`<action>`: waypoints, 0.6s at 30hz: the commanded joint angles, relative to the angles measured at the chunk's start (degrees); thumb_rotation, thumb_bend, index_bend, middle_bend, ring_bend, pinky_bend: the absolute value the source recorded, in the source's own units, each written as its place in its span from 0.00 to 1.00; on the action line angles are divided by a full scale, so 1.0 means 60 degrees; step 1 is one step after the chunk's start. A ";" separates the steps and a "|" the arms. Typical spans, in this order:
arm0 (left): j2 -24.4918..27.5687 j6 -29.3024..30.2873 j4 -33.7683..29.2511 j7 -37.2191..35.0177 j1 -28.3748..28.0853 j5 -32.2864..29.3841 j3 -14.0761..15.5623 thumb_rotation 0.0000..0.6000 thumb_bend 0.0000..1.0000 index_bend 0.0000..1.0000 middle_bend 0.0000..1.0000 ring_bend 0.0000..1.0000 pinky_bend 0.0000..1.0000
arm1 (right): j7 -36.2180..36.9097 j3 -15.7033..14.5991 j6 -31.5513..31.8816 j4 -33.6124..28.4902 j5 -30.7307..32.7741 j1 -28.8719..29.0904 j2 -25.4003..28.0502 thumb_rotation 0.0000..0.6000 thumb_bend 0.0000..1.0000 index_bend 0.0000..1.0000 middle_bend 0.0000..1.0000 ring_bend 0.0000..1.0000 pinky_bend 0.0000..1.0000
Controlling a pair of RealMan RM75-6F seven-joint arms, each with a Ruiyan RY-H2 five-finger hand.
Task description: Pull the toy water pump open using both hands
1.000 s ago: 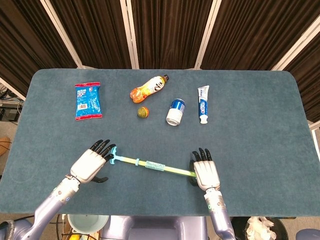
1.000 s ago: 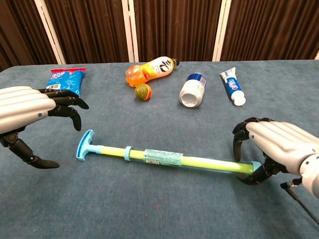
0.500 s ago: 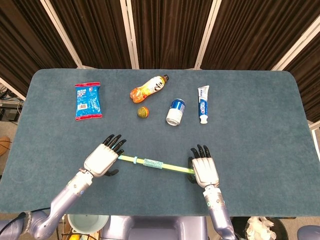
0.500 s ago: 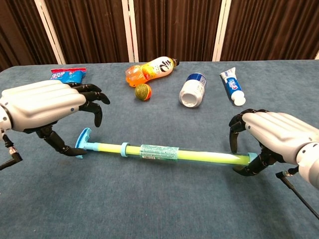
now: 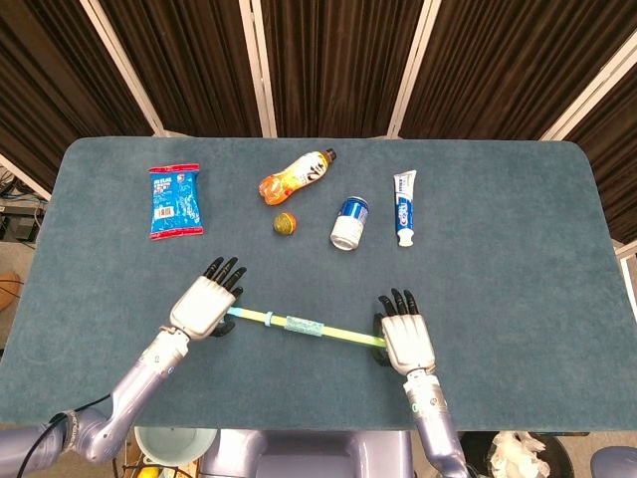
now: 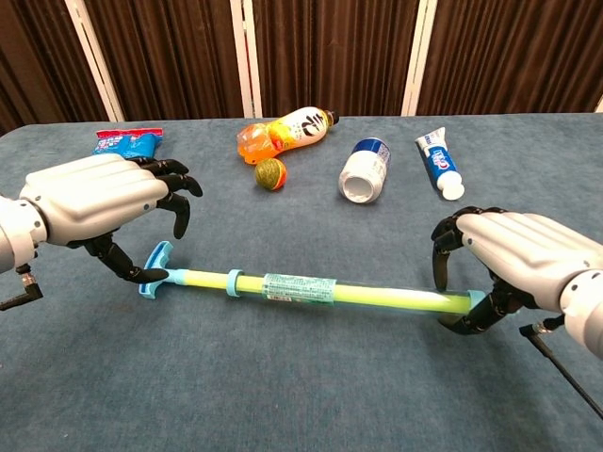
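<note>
Left hand [image 6: 99, 202] is arched over blue T-handle end of toy water pump [image 6: 301, 290], fingers curled but apart, thumb touching handle; firm hold cannot be told. Right hand [image 6: 518, 259] is curled around opposite end. Pump is between both hands, its right end held slightly off table.

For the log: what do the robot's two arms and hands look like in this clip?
Both match. The left hand and right hand have smooth silver-grey ribbed backs and black jointed fingers. Silver-grey tubular forearms follow behind the wrists, and a thin black cable runs from the right wrist. No markings are legible.
</note>
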 commanded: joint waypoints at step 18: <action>-0.0699 -0.0084 0.0533 0.0535 -0.0477 -0.0649 0.0224 1.00 0.24 0.43 0.12 0.00 0.11 | -0.0047 0.0052 0.0245 -0.0373 0.0066 0.0091 0.0103 1.00 0.61 0.79 0.18 0.00 0.00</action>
